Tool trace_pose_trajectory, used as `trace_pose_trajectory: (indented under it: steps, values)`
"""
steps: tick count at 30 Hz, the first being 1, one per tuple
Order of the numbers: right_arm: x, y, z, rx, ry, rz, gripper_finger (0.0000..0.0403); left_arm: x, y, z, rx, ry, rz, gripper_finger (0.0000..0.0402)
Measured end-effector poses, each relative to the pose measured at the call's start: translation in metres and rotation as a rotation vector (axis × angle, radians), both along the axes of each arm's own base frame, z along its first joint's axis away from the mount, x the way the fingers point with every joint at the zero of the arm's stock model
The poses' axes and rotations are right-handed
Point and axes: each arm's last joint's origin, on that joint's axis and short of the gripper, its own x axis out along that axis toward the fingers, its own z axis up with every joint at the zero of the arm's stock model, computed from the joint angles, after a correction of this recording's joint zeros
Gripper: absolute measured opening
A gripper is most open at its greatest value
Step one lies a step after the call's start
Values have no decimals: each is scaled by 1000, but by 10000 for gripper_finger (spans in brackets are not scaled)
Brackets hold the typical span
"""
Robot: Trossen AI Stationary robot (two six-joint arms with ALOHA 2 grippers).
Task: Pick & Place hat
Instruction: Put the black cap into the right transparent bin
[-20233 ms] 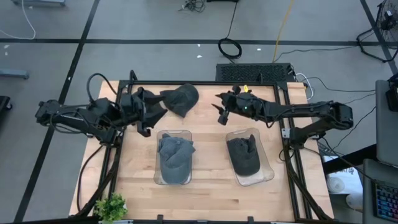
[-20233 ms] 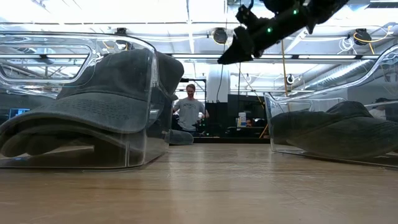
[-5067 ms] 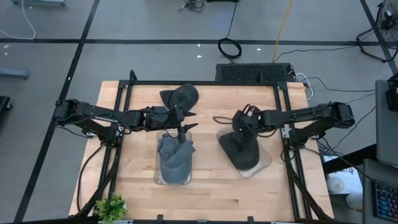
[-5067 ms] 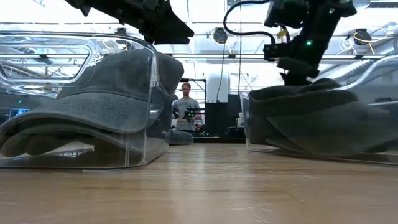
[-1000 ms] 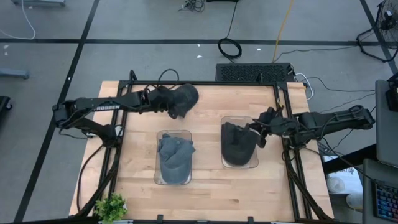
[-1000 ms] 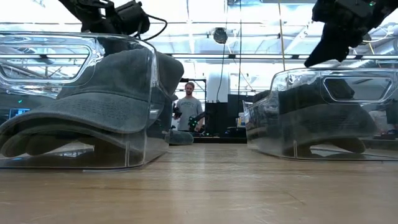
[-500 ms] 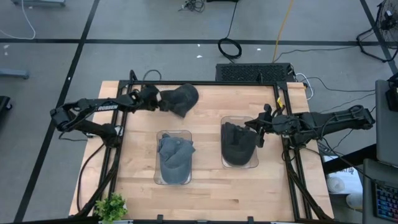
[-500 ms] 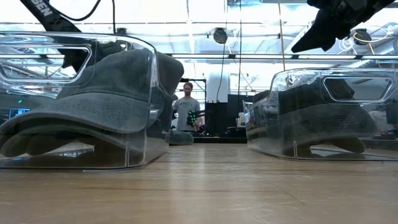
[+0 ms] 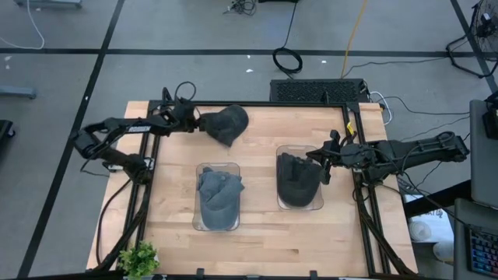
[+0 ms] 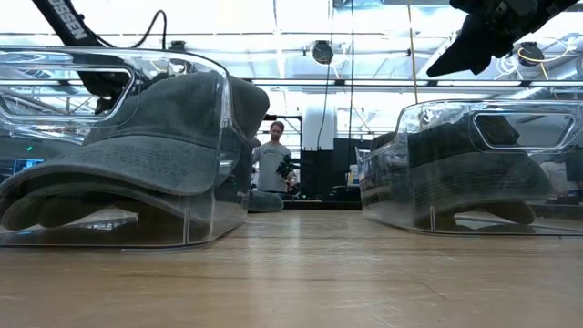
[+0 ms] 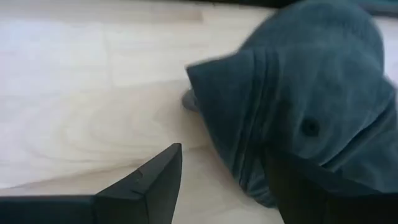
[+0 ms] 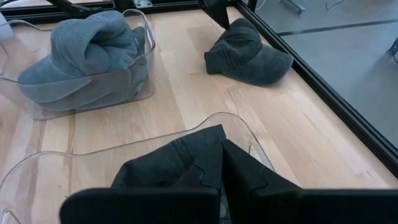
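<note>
We saw a crumpled dark grey cap (image 9: 226,123) on the worktop (image 9: 257,225), left gripper (image 9: 194,122) jaws released beside it, right gripper (image 9: 324,166) jaws clenched, empty.

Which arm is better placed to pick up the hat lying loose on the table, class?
The left. Its claw is open right beside the loose hat, with the hat filling its wrist view. The right claw sits by the right bin, farther from that hat.

Occluded and cropped regions
Loose hat (image 11: 311,118) blurred, cut by left wrist frame edges; right gripper (image 10: 469,50) cropped at low view's top, jaws in view.
</note>
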Motion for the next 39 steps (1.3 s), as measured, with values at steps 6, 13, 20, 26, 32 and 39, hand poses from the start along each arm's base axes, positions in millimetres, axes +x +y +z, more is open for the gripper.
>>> trace_pose_trajectory:
  steps: [6,13,20,26,32,39]
  values:
    - [0,0,0,8,-2,-4,0,10,8,-19,-10,-19,0,230]
    - [0,0,0,14,-4,-7,0,27,20,-29,19,-212,-77,230]
    - [0,0,0,15,-2,-6,0,35,24,-31,75,-288,-86,230]
    - [0,0,-9,13,7,-6,0,41,23,-25,83,-380,-187,230]
    - [1,0,-20,18,14,-9,0,42,20,-24,50,-425,-321,230]
    - [2,0,-16,12,-21,-1,0,67,13,6,68,-685,-549,230]
